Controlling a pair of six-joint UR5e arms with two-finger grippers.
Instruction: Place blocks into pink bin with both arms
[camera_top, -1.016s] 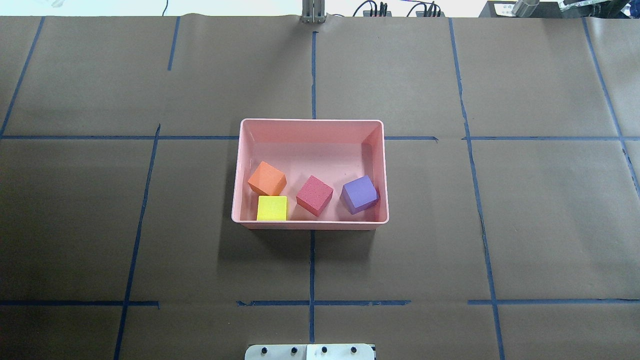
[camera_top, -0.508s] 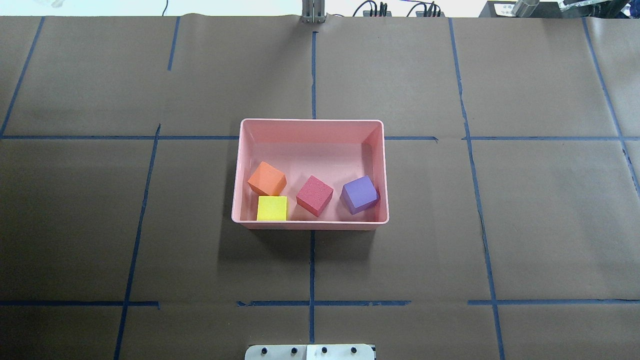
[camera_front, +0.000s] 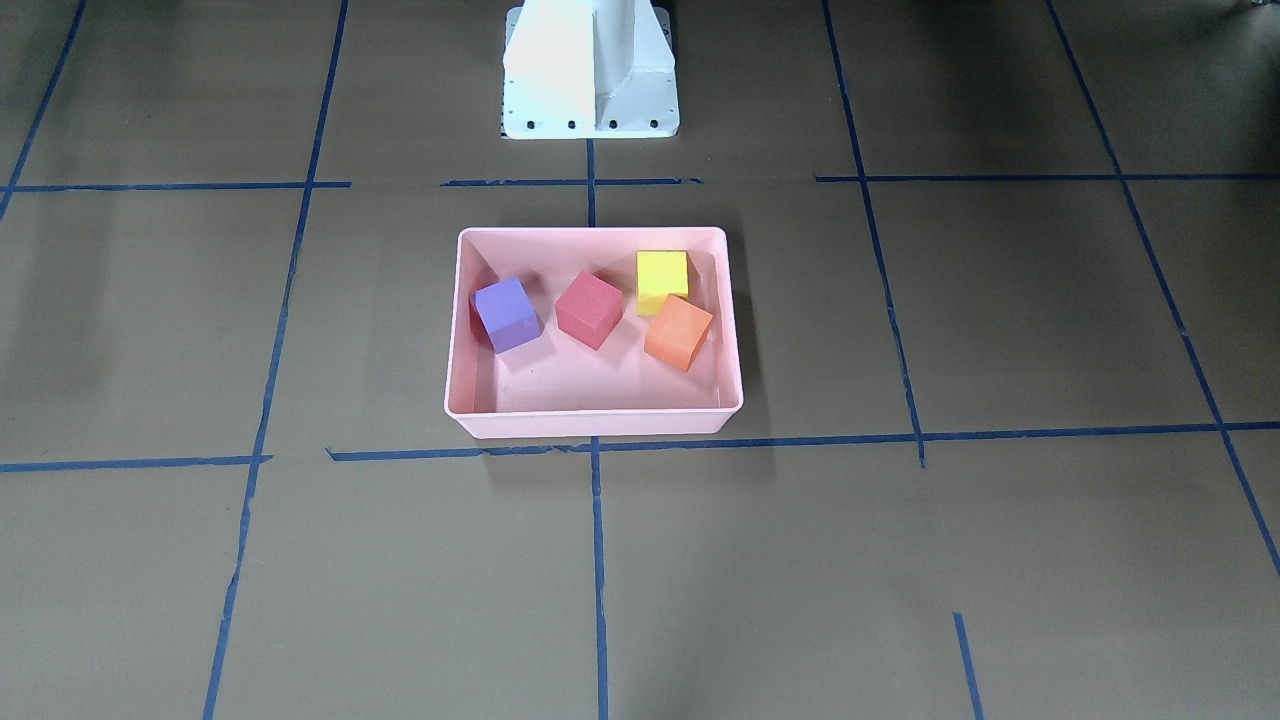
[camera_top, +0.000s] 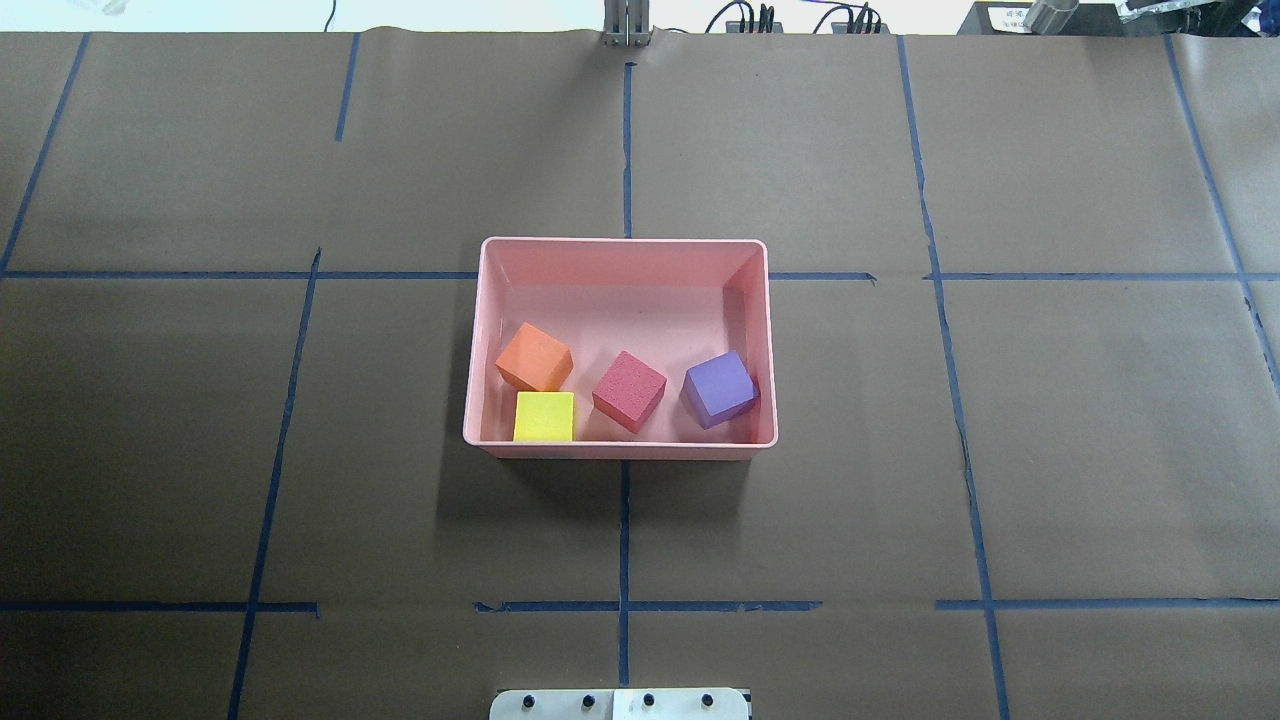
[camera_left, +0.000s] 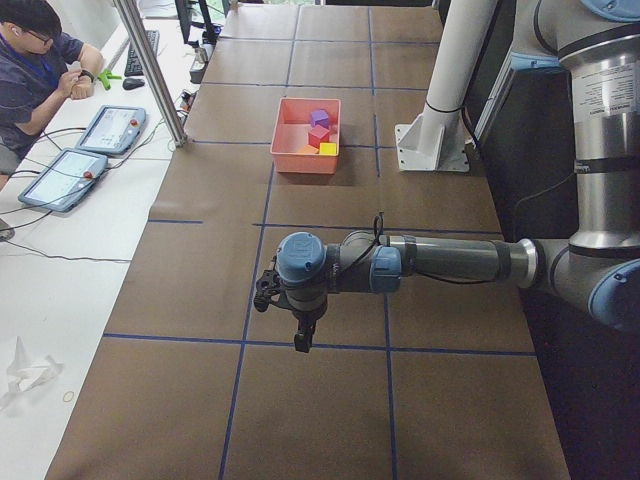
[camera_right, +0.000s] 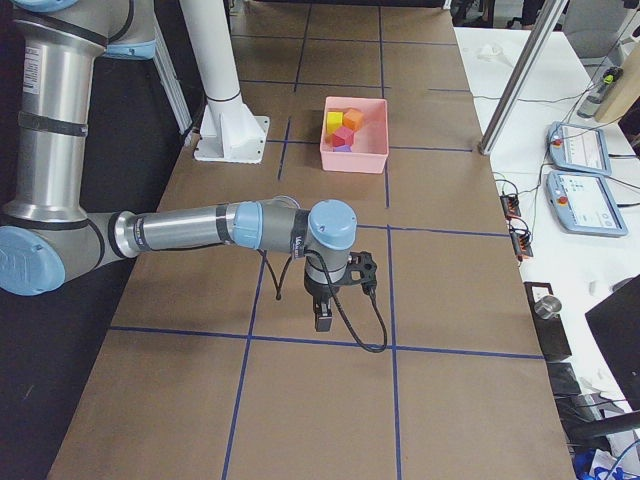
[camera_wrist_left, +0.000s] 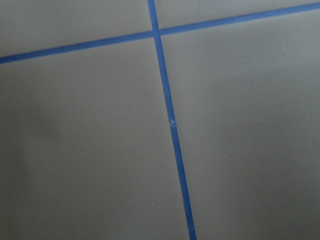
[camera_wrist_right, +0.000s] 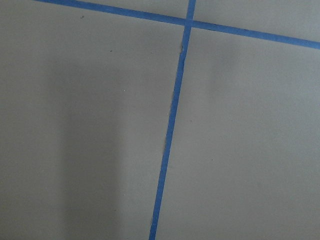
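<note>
The pink bin (camera_top: 620, 248) stands at the table's middle and also shows in the front view (camera_front: 590, 425). In it lie the orange block (camera_top: 534, 357), the yellow block (camera_top: 544, 416), the red block (camera_top: 629, 390) and the purple block (camera_top: 718, 388). They also show in the front view: purple (camera_front: 506, 313), red (camera_front: 589, 309), yellow (camera_front: 662, 279), orange (camera_front: 679, 332). My left gripper (camera_left: 302, 341) and my right gripper (camera_right: 324, 318) hang over bare table far from the bin, seen only in the side views. I cannot tell whether they are open or shut.
The white pedestal (camera_front: 590, 70) stands on the robot's side of the bin. Blue tape lines cross the brown table cover. A person sits at the far side table (camera_left: 40, 60) with tablets. A metal post (camera_left: 150, 70) rises at the table's far edge.
</note>
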